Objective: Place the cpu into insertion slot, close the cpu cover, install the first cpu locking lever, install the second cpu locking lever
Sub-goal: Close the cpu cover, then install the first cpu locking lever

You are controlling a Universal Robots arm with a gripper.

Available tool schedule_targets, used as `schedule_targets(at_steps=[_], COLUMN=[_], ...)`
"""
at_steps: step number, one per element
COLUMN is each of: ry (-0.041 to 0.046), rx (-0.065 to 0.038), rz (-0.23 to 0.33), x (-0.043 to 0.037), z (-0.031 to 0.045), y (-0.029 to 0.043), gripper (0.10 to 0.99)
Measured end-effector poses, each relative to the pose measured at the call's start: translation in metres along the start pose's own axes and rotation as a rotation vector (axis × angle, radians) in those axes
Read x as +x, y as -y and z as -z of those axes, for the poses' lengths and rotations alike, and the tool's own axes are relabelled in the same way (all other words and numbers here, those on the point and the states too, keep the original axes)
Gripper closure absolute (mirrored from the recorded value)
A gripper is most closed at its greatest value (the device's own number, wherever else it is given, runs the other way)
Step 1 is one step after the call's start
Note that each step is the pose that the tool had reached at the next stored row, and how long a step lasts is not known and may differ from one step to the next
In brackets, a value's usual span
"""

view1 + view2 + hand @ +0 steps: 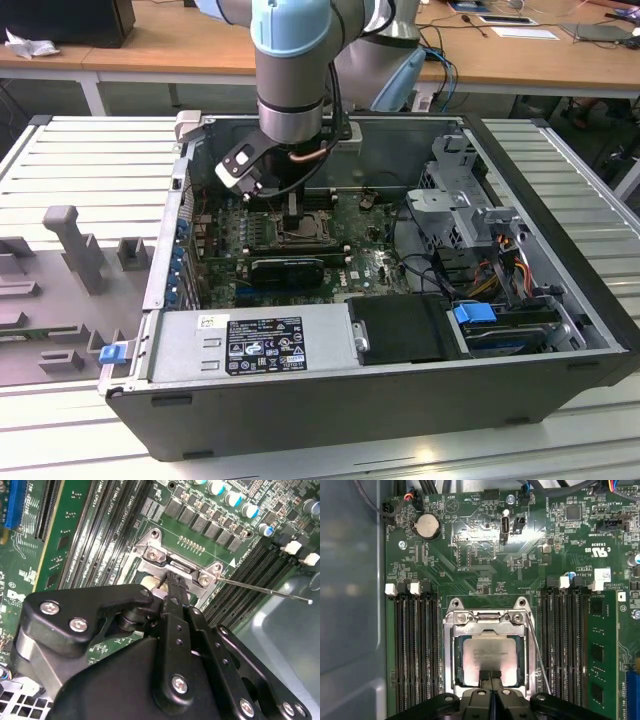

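The matte black pincer (490,676), fingers pressed together on nothing, stood at the edge of the flat silvery cpu (490,652), which lay in the square insertion slot (448,655) under the thin metal cpu cover (487,628).

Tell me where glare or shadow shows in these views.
First wrist view: glare washes a patch of board, and the cpu top shines softly. Second wrist view: the black pincer looms dark over the lit board. Exterior view: the inside of the case is dim.
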State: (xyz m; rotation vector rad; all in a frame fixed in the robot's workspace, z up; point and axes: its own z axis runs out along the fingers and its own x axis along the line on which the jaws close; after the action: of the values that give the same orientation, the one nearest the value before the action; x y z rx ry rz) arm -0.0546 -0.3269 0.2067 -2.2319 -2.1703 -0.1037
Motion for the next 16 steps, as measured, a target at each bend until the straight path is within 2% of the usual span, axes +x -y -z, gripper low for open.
schedule_targets(at_steps=[3,10,16], ry=[-0.0003,-0.0003,-0.0004], rx=[0.0,0.001,0.001], rz=[0.0,0.0,0.0], x=[0.0006,0.001,0.0011], z=[0.0081,0.0077,0.0079], y=[-0.0004,-0.0159,-0.0169], gripper=[0.98,0.98,0.98])
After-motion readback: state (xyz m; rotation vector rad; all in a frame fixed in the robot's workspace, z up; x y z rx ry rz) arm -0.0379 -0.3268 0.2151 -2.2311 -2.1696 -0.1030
